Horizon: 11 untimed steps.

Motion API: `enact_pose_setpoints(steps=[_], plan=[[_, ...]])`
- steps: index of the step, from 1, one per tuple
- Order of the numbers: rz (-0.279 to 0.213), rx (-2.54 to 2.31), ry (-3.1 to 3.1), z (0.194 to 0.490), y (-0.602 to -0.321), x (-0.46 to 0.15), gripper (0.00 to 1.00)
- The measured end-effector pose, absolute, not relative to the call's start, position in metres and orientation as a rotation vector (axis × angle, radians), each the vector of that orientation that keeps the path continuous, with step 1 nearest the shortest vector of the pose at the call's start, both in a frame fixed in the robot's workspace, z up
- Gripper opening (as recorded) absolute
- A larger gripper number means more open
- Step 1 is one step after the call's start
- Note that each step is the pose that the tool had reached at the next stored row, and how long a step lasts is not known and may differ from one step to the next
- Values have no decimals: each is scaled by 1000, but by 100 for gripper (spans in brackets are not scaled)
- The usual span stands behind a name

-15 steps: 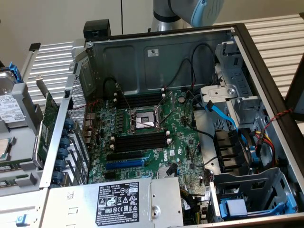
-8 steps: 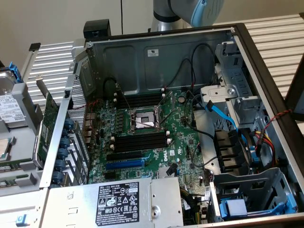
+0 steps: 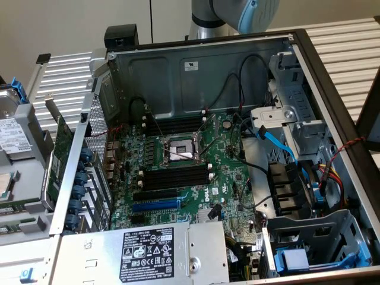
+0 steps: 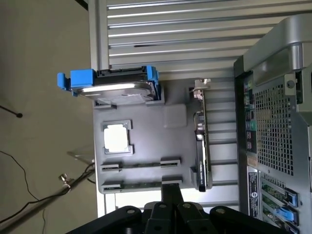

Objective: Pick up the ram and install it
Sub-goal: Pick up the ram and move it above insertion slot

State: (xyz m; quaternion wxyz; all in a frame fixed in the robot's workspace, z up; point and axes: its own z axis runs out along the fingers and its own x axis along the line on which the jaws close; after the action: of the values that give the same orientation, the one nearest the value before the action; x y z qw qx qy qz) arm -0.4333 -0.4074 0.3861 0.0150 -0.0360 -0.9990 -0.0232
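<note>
**Pincer shut over parts tray, ram in its holder**

Wrist view: the black pincer (image 4: 170,189) is nearest the camera, its fingers pressed together and gripping nothing. Its tips overlap the end bracket of a holder on the grey tray (image 4: 175,117); I cannot tell whether they touch it. The ram (image 4: 141,185) is a thin greenish strip lying in that holder, the one nearest the pincer. A second, similar holder sits just beside it.

Further across the tray is a square processor chip (image 4: 116,138) in its own recess. Beyond that is a hard drive (image 4: 117,87) with blue side rails. A green card (image 4: 201,146) with a metal bracket stands on edge along the tray side nearest the computer case (image 4: 273,122). The tray rests on a slatted metal worktop (image 4: 170,29).

Exterior view: the case lies open. The labelled power supply (image 3: 148,252) is closest, with the green motherboard (image 3: 231,184) behind it. Long black memory slots (image 3: 175,176) with white end clips run on both sides of the processor socket (image 3: 181,148). The robot arm (image 3: 243,15) stands beyond the case's far wall.
</note>
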Motion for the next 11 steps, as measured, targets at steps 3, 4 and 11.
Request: enact_pose_setpoints(steps=[3,4,11], plan=[[-73,-67,-3109,386,-408,-436,11],[-73,-39,-3109,386,-408,-436,11],[-70,158,-3103,385,-408,-437,11]])
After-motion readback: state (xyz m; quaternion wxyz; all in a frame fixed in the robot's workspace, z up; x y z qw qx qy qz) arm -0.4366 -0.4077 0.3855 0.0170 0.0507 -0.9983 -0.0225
